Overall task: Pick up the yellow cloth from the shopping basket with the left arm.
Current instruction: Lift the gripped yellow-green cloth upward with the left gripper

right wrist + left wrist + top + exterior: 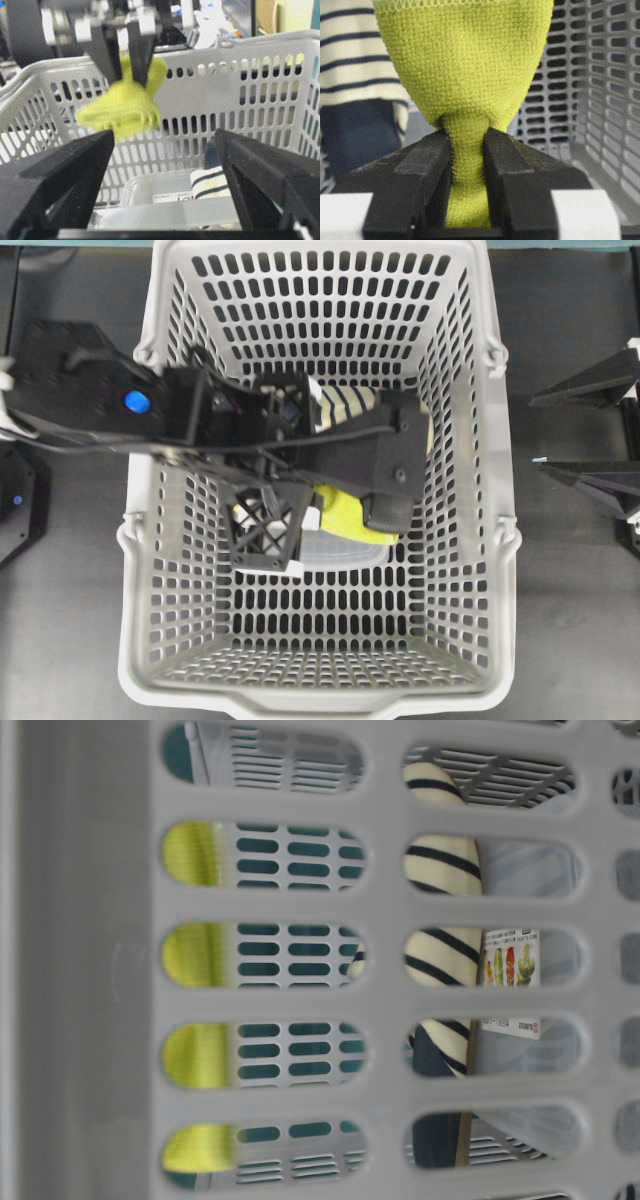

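Black and bulky, the left arm (150,405) reaches in from nine o'clock over the rim of the shopping basket (150,540), a blue dot on its casing. Its left gripper (467,170) has its jaws drawn in tight on a pinched fold of the yellow cloth (465,65); the terry bunches between the two black fingers (427,170) and fans out wide beyond them. From the right wrist view the cloth (122,102) hangs clear of the basket floor, about level with the rim, dangling beneath the gripper (122,55). From overhead, part of the cloth (355,520) shows near the basket's centre, partly hidden under the arm.

Below it, on the perforated floor, lies a clear plastic container (160,192) with a printed label. Touching it, toward one o'clock of the basket's centre, sits a cream-and-navy striped slipper (345,405); the low side view shows its stripes (440,955) through the slots of the grey wall (90,970).

Over at three o'clock, outside the basket above the dark desk (570,570), the right gripper (162,160) holds its jaws spread wide, with nothing between them.
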Controlling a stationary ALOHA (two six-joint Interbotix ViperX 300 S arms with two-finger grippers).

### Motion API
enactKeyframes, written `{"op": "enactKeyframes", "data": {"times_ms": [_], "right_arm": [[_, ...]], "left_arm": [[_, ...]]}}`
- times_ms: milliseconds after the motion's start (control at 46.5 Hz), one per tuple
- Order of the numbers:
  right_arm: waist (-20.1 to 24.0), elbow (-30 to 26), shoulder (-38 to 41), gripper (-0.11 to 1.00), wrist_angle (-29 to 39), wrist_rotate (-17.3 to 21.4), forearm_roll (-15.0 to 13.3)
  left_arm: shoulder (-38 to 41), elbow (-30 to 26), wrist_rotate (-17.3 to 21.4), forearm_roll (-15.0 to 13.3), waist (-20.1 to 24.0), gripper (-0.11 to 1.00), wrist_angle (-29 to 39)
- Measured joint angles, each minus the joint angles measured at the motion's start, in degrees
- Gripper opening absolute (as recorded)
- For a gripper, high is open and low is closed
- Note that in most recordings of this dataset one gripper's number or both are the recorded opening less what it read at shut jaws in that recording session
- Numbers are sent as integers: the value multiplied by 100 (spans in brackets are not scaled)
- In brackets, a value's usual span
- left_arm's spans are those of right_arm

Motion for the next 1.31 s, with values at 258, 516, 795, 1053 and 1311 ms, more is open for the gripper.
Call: {"op": "enactKeyframes", "data": {"times_ms": [258,516,795,1053,1311], "right_arm": [[0,18,44,78,9,0,-9],[0,26,123,78,0,0,-9],[0,18,123,78,9,0,-9],[0,26,123,78,9,0,0],[9,26,114,78,9,0,0]], "left_arm": [[0,-404,-53,0,-18,17,396],[0,-396,-62,-9,-35,17,404],[0,-396,-62,-9,-35,17,404],[0,-396,-62,0,-35,17,422],[0,-396,-53,0,-35,17,431]]}}
